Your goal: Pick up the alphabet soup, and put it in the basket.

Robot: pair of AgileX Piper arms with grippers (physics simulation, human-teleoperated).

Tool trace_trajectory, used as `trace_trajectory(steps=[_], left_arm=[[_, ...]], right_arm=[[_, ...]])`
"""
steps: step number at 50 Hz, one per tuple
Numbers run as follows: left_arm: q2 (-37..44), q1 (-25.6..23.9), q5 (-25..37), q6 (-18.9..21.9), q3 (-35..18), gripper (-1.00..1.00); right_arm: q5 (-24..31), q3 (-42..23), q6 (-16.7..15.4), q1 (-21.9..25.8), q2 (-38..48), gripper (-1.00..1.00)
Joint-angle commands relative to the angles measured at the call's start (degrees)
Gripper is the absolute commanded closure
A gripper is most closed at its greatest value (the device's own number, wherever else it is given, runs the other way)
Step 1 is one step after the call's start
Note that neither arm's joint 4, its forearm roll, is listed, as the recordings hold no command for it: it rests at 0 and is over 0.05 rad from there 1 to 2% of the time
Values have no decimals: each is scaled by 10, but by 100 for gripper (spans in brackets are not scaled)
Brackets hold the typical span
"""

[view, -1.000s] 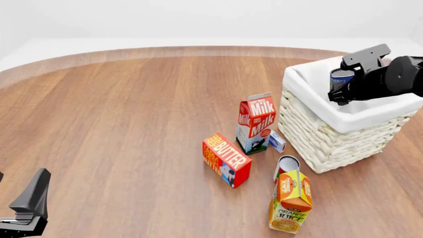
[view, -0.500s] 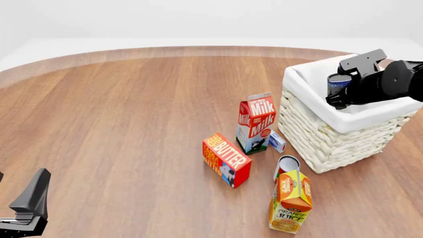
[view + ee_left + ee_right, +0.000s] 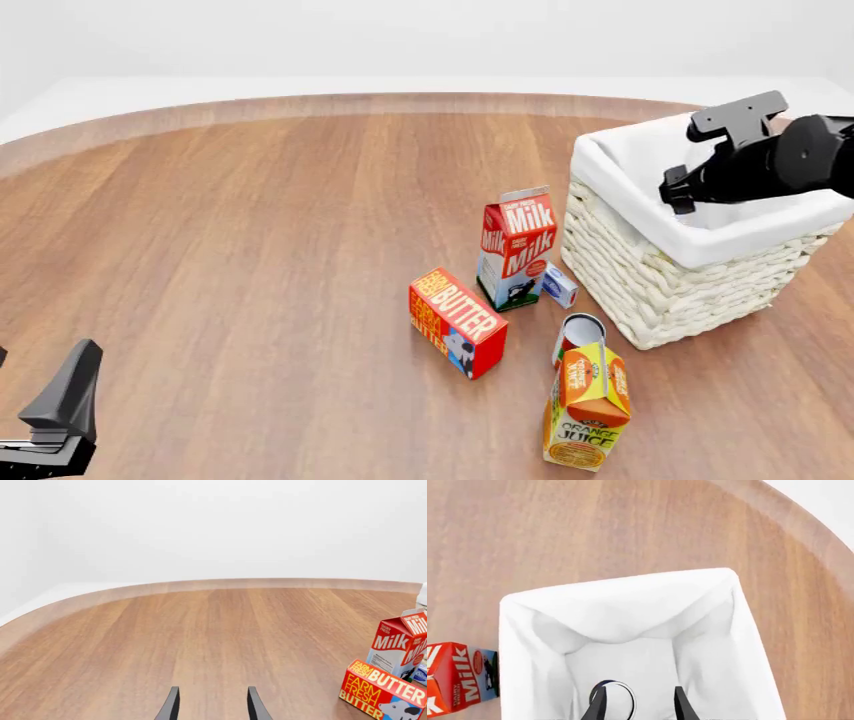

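Observation:
The alphabet soup (image 3: pixel 618 698) shows only in the right wrist view, as a silvery-white round top with a dark ring on the liner at the bottom of the basket (image 3: pixel 627 587). My right gripper (image 3: pixel 639 706) hangs open above it, and the can lies partly behind one finger, free of both. From the front, the right gripper (image 3: pixel 683 188) hovers over the basket (image 3: pixel 641 280) opening and the can is hidden inside. My left gripper (image 3: pixel 60 410) rests open and empty at the near left table edge, also seen in its wrist view (image 3: pixel 212 707).
Left of the basket stand a milk carton (image 3: pixel 517 245) and a small blue box (image 3: pixel 559 285). A butter box (image 3: pixel 457 322) lies nearer. A red-labelled can (image 3: pixel 579 335) and an orange juice carton (image 3: pixel 587 405) stand in front of the basket.
The right gripper has let go of the can, which has dropped from between the fingers into the basket. The gripper has lifted slightly. The left arm has not moved.

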Motion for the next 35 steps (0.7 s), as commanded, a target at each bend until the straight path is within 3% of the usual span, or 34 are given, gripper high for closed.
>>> trace_trajectory(steps=[1,35], left_arm=[[0,0,0,0,0,-100],[0,0,0,0,0,-100]], right_arm=[[0,3,3,0,-12,-100],[5,62,18,1,-120,-100]])
